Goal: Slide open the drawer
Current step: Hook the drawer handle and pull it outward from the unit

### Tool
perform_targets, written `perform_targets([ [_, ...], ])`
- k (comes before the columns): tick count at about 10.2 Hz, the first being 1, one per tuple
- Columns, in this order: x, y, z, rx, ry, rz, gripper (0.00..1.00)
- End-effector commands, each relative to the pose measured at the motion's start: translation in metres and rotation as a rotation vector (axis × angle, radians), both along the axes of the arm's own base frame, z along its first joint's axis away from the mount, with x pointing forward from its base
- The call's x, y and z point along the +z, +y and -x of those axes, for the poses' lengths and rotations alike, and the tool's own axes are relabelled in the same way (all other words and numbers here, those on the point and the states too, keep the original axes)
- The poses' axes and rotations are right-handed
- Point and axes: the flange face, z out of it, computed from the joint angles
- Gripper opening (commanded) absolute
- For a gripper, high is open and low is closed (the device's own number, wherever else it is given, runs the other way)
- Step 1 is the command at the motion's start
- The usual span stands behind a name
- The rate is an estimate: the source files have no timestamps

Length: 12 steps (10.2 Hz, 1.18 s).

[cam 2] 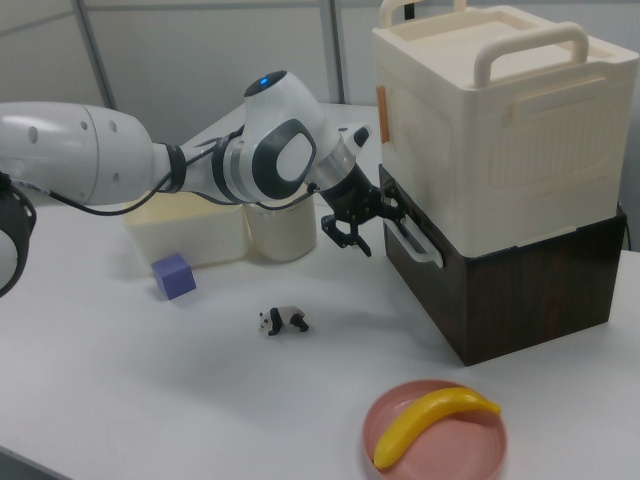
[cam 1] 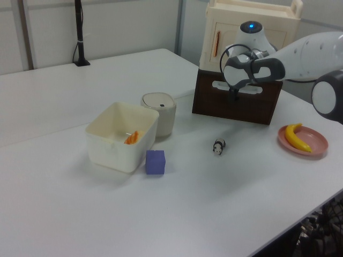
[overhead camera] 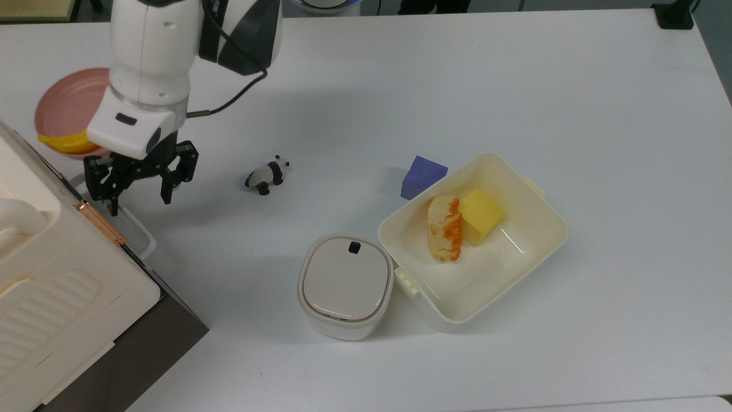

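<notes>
Drawer (cam 2: 500, 290): dark brown front panel with white loop handle (cam 2: 412, 240), right of centre in the right view, under a cream ribbed case (cam 2: 490, 130); sits closed.
Gripper (overhead camera: 139, 197): left of the top view, fingers spread, one fingertip (overhead camera: 113, 209) over the handle's end.
Panda figurine (overhead camera: 267, 174): centre-left of the top view.
Banana (cam 2: 430, 422) on pink plate (cam 2: 400, 455): lower right of the right view.
</notes>
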Motion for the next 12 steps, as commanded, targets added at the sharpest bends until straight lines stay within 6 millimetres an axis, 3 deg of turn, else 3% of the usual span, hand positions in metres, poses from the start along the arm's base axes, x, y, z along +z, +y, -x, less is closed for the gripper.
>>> perform_targets([
  [1, -0.002, 0.001, -0.005, 0.026, -0.009, 0.027, 0.65],
  [3, 0.007, 0.008, -0.003, 0.027, -0.012, 0.020, 0.64],
  [5, 0.012, 0.043, 0.009, 0.046, 0.070, -0.006, 0.61],
  [7, 0.009, 0.061, 0.016, 0.064, 0.160, -0.019, 0.60],
  [12, -0.001, 0.131, 0.044, 0.149, 0.295, -0.041, 0.60],
])
